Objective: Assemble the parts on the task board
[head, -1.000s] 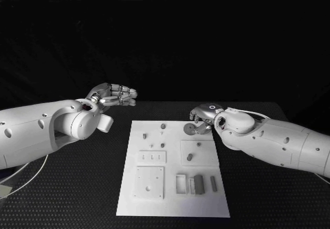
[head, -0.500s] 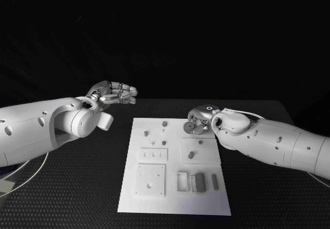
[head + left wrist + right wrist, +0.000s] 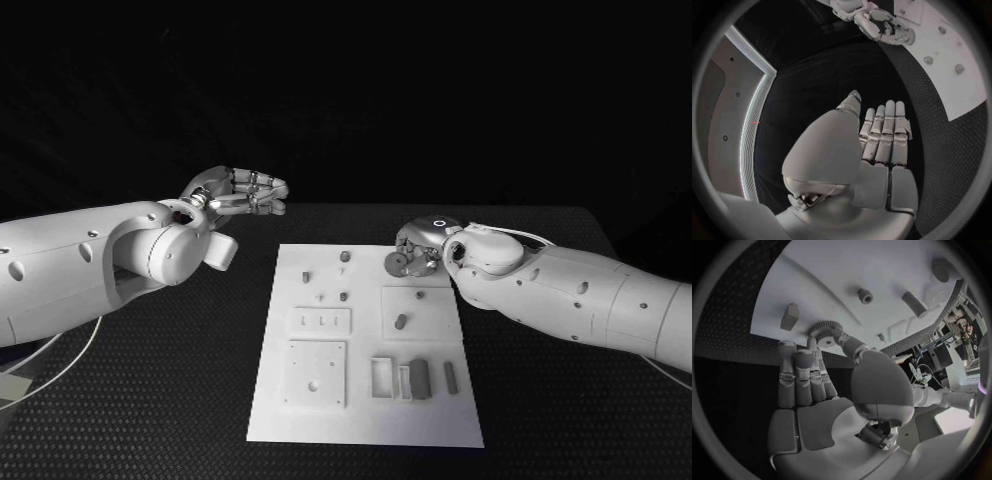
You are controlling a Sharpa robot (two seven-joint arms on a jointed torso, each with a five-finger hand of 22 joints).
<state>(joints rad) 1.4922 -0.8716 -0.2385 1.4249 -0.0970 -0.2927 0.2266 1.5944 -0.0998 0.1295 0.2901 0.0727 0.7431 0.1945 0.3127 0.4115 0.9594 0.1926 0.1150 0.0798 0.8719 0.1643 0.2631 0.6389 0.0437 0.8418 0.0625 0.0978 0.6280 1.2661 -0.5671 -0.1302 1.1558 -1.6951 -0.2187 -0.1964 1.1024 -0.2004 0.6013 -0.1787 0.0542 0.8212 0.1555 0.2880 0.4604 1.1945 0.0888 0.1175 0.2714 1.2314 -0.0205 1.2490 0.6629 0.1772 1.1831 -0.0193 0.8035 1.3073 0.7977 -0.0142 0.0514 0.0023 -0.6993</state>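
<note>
1. My right hand (image 3: 420, 250) sits at the far right corner of the task board (image 3: 364, 425); its fingers (image 3: 820, 371) pinch a round toothed part, the gear (image 3: 397, 263), still resting on the board's surface.
2. My left hand (image 3: 238, 195) hangs over the table (image 3: 173, 400), well apart from the task board's far left corner. Its fingers (image 3: 886, 130) lie straight and close together, and they hold nothing.
3. Done so far, as I judge it: the gear is in my grasp, not yet lifted or seated on any post of the task board.
4. Left to do, as I judge it: several small parts lie loose or stand on the task board. Small pegs (image 3: 346, 257) stand near its far edge, one slanted peg (image 3: 400, 323) lies on the raised square just near of the gear, and dark bars (image 3: 418, 377) rest beside the open tray toward the board's near edge.
5. The square plate (image 3: 315, 374) on the near left of the task board shows small holes with nothing in them, so I reckon most of the assembly remains.
</note>
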